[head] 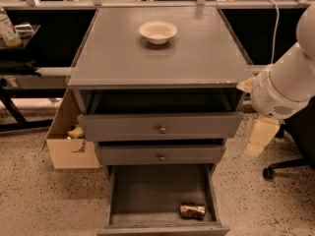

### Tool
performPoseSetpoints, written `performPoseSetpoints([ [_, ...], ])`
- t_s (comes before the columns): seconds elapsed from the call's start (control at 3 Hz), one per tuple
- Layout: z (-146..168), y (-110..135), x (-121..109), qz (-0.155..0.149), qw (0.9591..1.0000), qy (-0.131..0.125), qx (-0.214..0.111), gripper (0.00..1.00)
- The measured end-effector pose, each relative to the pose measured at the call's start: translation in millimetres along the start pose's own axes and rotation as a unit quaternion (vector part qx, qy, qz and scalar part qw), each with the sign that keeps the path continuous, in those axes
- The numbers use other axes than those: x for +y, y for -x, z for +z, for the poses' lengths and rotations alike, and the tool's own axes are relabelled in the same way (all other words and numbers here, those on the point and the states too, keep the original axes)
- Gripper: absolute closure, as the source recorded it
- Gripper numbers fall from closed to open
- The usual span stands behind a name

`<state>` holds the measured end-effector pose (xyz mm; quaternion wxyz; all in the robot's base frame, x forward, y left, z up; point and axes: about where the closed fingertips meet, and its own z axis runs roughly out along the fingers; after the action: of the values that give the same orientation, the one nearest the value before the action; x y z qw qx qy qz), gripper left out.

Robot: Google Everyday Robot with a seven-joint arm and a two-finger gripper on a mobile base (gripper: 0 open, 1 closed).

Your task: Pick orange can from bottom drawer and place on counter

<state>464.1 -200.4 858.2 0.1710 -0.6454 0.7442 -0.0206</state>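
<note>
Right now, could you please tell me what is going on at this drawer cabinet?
A robot arm is at the cabinet's right side, and its gripper hangs beside the upper drawers, well away from the orange can. The can lies on its side near the front right corner of the bottom drawer, which is pulled open. It has not been picked up yet. A cream bowl sits toward the back of the counter.
</note>
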Motion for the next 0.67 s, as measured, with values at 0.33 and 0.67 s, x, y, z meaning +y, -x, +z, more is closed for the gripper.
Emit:
performPoseSetpoints([
  [0.33, 45.5, -2.4, 5.5, 0.008, 0.9994, 0.013, -0.030, 0.00],
  [0.67, 91.0, -0.8, 16.1, 0.035, 0.9960, 0.040, -0.071, 0.00],
])
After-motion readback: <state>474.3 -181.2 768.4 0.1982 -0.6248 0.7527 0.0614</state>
